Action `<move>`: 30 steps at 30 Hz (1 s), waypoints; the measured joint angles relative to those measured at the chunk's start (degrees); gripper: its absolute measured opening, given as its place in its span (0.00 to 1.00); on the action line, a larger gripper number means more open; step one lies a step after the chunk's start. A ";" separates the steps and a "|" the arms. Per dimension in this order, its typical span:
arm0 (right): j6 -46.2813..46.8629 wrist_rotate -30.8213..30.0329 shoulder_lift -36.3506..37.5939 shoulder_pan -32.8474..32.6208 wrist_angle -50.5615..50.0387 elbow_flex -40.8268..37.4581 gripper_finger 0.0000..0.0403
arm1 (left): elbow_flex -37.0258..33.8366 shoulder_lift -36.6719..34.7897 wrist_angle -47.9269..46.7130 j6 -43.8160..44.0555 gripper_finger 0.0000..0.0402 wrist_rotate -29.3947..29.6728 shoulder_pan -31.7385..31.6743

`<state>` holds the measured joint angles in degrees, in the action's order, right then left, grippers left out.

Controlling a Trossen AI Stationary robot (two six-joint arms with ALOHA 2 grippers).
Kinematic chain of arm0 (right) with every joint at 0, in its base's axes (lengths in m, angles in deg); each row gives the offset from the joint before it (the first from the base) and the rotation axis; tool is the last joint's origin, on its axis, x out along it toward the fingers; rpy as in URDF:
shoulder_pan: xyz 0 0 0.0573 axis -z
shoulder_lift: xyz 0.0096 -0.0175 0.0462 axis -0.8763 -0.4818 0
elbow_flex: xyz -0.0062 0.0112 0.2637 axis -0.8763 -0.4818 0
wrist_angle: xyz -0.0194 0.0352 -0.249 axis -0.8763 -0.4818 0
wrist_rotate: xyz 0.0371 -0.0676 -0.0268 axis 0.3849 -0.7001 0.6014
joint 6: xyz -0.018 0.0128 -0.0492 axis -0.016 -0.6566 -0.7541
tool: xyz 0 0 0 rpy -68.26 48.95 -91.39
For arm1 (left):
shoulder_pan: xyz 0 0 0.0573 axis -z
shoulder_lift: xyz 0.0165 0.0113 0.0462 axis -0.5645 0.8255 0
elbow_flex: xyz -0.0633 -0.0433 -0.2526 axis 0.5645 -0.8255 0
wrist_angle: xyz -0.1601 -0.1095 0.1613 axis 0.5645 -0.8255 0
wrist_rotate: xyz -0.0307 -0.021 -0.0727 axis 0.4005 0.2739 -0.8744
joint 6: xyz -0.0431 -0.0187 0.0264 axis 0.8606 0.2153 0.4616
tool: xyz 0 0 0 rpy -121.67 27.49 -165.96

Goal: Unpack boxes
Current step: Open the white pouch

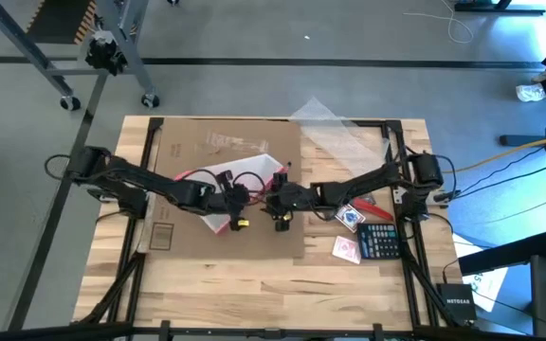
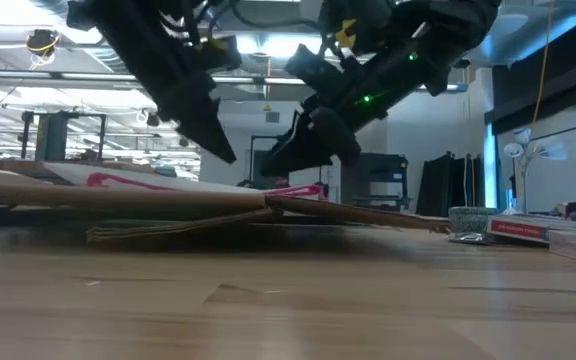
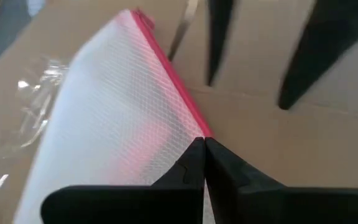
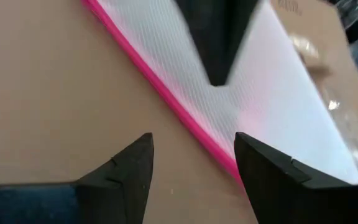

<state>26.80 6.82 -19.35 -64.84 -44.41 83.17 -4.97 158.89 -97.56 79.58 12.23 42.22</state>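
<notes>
- The left end effector [image 3: 204, 163] is seen pinched shut on nothing, above the pink-red zip edge of the clear plastic pouch [image 3: 114, 118]; the aim is judged to be lifting the pouch off the cardboard box [image 1: 226, 189].
- The right end effector [image 4: 194, 163] is held with its fingers spread, straddling the same pink edge just above the box, gripping nothing; a hold on the pouch seems intended.
- The box lies flattened at the middle of the wooden counter [image 1: 254, 294], under both arms and the pouch.
- To the right of the box, a calculator [image 1: 379, 242] and card packs [image 1: 347, 248] are found.
- Beyond the box, a grey floor and a wheeled metal frame [image 1: 93, 57] are seen.
</notes>
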 joint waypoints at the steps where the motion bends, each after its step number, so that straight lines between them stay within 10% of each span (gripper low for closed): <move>1: -0.63 -0.40 -0.21 -0.27 1.07 0.00 0.54 | 0.00 -0.74 -0.22 -0.04 0.00 0.05 -0.06; 13: 2.89 -10.92 -0.42 1.90 -3.66 0.01 0.54 | -0.24 -0.94 2.16 3.55 0.16 -8.85 -2.43; 30: 4.17 -8.04 -0.41 2.98 -4.20 0.00 0.54 | 0.16 3.42 3.86 7.30 0.57 -7.57 -4.28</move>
<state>30.98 -1.21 -19.76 -61.86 -48.60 83.17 -4.81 162.31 -93.70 86.89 4.66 37.94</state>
